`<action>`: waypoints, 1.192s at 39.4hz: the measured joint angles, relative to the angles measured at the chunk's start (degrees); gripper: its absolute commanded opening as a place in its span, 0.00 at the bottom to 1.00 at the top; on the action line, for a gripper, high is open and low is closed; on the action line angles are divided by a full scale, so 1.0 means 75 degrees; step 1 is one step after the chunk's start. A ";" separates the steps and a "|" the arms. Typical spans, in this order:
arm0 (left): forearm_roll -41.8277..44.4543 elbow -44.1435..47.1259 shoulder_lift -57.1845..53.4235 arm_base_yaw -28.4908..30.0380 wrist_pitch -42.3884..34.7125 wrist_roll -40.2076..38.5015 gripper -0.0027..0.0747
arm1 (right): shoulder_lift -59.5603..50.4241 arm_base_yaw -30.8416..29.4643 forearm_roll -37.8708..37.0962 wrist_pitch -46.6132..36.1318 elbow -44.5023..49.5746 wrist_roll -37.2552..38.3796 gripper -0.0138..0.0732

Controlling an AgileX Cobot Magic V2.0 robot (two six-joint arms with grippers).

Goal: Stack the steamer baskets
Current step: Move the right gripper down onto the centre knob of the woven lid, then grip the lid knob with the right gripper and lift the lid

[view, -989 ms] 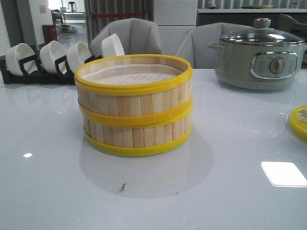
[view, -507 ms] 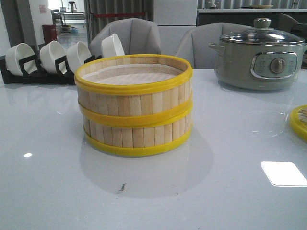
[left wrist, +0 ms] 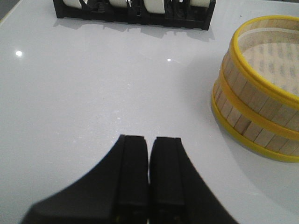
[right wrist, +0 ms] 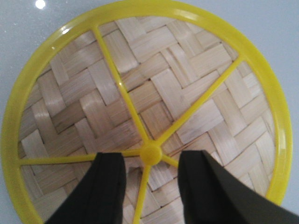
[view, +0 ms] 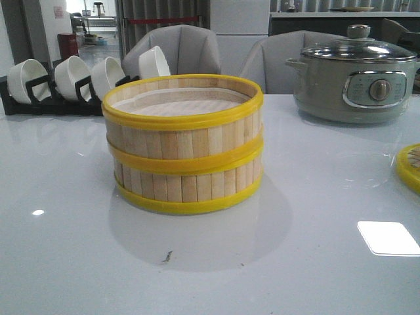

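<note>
Two steamer baskets (view: 184, 147) stand stacked one on the other in the middle of the table, pale bamboo slats with yellow rims and a white liner showing inside the top one; the stack (left wrist: 259, 88) also shows in the left wrist view. The woven lid (right wrist: 145, 93) with yellow rim and spokes lies flat on the table; its edge (view: 410, 167) shows at the far right of the front view. My right gripper (right wrist: 150, 161) hovers open over the lid, its fingers on either side of the yellow centre knob. My left gripper (left wrist: 149, 140) is shut and empty over bare table beside the stack.
A grey-green electric pot (view: 357, 75) with a glass lid stands at the back right. A black rack with white bowls (view: 72, 82) sits at the back left, and the rack (left wrist: 135, 9) also shows in the left wrist view. Grey chairs stand behind the table.
</note>
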 measured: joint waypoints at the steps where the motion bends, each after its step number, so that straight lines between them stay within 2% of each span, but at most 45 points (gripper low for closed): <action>1: 0.0000 0.0000 0.0000 0.0000 0.0000 0.0000 0.14 | 0.0036 0.0000 -0.0014 0.0018 -0.0034 0.0000 0.61; 24: 0.0000 0.0000 0.0000 0.0000 0.0000 0.0000 0.14 | 0.0519 0.0000 -0.0048 -0.0144 -0.0136 0.0000 0.59; 27: 0.0000 0.0000 0.0000 0.0000 0.0000 0.0000 0.14 | 0.0519 0.0000 -0.0047 -0.0187 -0.0136 0.0000 0.52; 34: 0.0000 0.0000 0.0000 0.0000 0.0000 0.0000 0.14 | 0.0519 0.0000 -0.0047 -0.0202 -0.0149 0.0000 0.17; 36: 0.0000 0.0000 0.0000 0.0000 0.0000 0.0000 0.14 | 0.0519 0.0015 -0.0047 -0.0172 -0.0165 0.0000 0.20; 47: -0.0012 0.0000 0.0000 0.0000 0.0000 0.0000 0.14 | 0.0399 0.0458 -0.0096 0.0136 -0.0182 0.0000 0.19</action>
